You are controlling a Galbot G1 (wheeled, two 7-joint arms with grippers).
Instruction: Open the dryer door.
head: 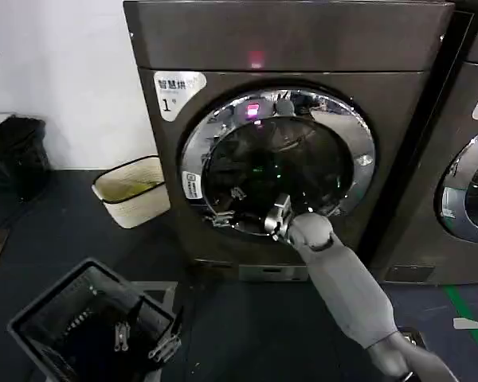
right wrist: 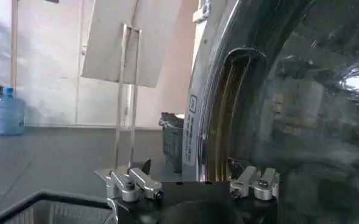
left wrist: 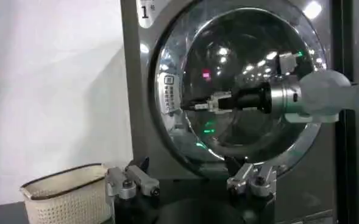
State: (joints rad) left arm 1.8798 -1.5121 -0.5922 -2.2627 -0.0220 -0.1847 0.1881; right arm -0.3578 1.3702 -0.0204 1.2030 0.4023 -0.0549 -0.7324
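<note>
The dryer door (head: 223, 135) is a round chrome ring around dark glass, and it lies flat against the grey machine front. My right gripper (head: 277, 218) hangs in front of the door's lower left. Its fingers (right wrist: 133, 184) are open, with nothing between them. Past them I see the door's chrome rim and the handle recess (right wrist: 231, 109). The left wrist view shows the door (left wrist: 167, 67) and the right gripper (left wrist: 194, 105) level with the door's left rim. My left gripper (head: 143, 342) hangs low on the left over a dark crate. It is open (left wrist: 191, 182) and holds nothing.
A cream woven basket (head: 131, 191) stands on the floor left of the dryer. A dark crate (head: 56, 326) sits under my left gripper. A second machine (head: 470, 183) stands close on the right. A black bag (head: 16, 155) lies at the far left.
</note>
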